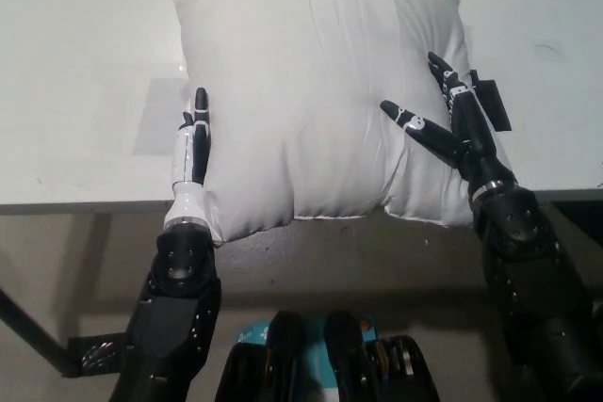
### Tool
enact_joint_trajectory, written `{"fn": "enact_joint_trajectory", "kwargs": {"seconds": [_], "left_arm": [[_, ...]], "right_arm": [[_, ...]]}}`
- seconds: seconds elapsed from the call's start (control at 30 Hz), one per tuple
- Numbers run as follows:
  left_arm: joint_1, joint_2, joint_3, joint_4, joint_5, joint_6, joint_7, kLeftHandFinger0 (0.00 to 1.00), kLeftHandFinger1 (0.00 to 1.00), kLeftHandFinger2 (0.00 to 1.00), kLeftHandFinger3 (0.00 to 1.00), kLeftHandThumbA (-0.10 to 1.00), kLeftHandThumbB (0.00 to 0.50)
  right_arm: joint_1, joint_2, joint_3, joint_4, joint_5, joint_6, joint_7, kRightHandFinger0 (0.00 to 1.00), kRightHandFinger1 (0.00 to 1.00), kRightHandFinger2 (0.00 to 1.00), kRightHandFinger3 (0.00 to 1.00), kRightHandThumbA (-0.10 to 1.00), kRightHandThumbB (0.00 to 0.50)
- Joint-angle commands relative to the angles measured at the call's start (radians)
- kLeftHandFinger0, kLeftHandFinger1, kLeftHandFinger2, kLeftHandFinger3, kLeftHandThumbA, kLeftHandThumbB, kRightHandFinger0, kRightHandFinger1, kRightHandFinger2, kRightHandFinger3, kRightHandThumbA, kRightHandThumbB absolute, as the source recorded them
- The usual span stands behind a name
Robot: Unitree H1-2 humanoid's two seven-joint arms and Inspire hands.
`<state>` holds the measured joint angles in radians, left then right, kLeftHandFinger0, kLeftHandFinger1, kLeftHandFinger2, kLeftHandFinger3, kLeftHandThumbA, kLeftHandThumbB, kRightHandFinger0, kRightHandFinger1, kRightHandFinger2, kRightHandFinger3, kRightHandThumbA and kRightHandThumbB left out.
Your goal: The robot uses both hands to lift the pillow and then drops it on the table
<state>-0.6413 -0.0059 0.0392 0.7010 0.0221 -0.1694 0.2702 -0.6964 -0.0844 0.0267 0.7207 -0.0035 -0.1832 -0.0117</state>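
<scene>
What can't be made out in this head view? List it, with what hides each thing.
- Pillow: underside and its contact with the table are hidden by the pillow itself.
- Left robot hand: seen edge-on, so whether it touches the pillow is unclear.
- Right robot hand: palm side is hidden against the pillow.
- Below the table edge: dark and blurred.

pillow [316, 82]: 1 | table [75, 72]: 1 | left hand [191, 162]: 1 | right hand [452, 124]: 1
</scene>
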Motion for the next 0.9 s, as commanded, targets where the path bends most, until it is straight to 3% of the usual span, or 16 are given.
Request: {"fn": "enact_joint_trajectory", "kwargs": {"seconds": [0.0,0.07,0.1,0.13,0.27,0.3,0.33,0.4,0.43,0.53,0.6,0.7,0.87], "left_arm": [[0.03,-0.023,-0.019,-0.097,-0.032,0.038,-0.088,1.0,1.0,1.0,1.0,1.0,0.195],[0.042,-0.015,-0.023,-0.125,-0.027,0.049,-0.093,1.0,1.0,1.0,1.0,1.0,0.197],[0.083,0.011,-0.031,-0.214,-0.015,0.052,-0.107,1.0,1.0,1.0,1.0,1.0,0.186],[0.094,0.021,-0.034,-0.242,-0.013,0.049,-0.117,1.0,1.0,1.0,1.0,1.0,0.168],[0.176,0.06,-0.05,-0.435,0.009,0.089,-0.14,1.0,1.0,1.0,1.0,1.0,0.191],[0.198,0.072,-0.058,-0.485,0.012,0.101,-0.15,1.0,1.0,1.0,1.0,1.0,0.198],[0.21,0.08,-0.059,-0.514,0.015,0.105,-0.153,1.0,1.0,1.0,1.0,1.0,0.217],[0.234,0.089,-0.058,-0.567,0.009,0.106,-0.155,1.0,1.0,1.0,1.0,1.0,0.207],[0.268,0.104,-0.058,-0.642,0.011,0.113,-0.162,1.0,1.0,1.0,1.0,1.0,0.234],[0.361,0.136,-0.052,-0.773,0.021,0.08,-0.17,1.0,1.0,1.0,1.0,1.0,0.253],[0.413,0.139,-0.048,-0.824,0.026,0.066,-0.164,1.0,1.0,1.0,1.0,1.0,0.236],[0.503,0.14,-0.038,-0.887,0.046,0.038,-0.151,1.0,1.0,1.0,1.0,1.0,0.208],[0.631,0.125,-0.027,-0.887,0.051,-0.036,-0.135,1.0,1.0,1.0,1.0,1.0,0.171]], "right_arm": [[0.08,-0.016,0.001,-0.107,0.004,0.041,0.036,1.0,1.0,1.0,1.0,1.0,0.34],[0.094,-0.023,0.003,-0.148,-0.002,0.053,0.034,1.0,1.0,1.0,1.0,1.0,0.346],[0.154,-0.066,-0.01,-0.308,0.006,0.088,0.048,1.0,1.0,1.0,1.0,1.0,0.29],[0.169,-0.076,-0.018,-0.35,0.012,0.094,0.049,1.0,1.0,1.0,1.0,1.0,0.289],[0.249,-0.142,-0.044,-0.566,-0.007,0.129,0.042,1.0,1.0,1.0,1.0,1.0,0.273],[0.272,-0.164,-0.054,-0.612,-0.003,0.1,0.047,1.0,1.0,1.0,1.0,1.0,0.24],[0.289,-0.179,-0.06,-0.641,-0.002,0.096,0.05,1.0,1.0,1.0,1.0,1.0,0.238],[0.326,-0.206,-0.072,-0.708,-0.01,0.096,0.049,1.0,1.0,1.0,1.0,1.0,0.26],[0.379,-0.231,-0.098,-0.796,0.012,0.091,0.055,1.0,1.0,1.0,1.0,1.0,0.295],[0.52,-0.268,-0.147,-0.952,0.009,0.078,0.047,1.0,1.0,1.0,1.0,1.0,0.342],[0.588,-0.286,-0.168,-0.997,0.019,0.057,0.051,1.0,1.0,1.0,1.0,1.0,0.332],[0.701,-0.3,-0.196,-1.008,0.06,-0.024,0.063,1.0,1.0,1.0,1.0,1.0,0.27],[0.853,-0.273,-0.224,-0.965,0.112,-0.111,0.071,1.0,1.0,1.0,1.0,1.0,0.296]]}}
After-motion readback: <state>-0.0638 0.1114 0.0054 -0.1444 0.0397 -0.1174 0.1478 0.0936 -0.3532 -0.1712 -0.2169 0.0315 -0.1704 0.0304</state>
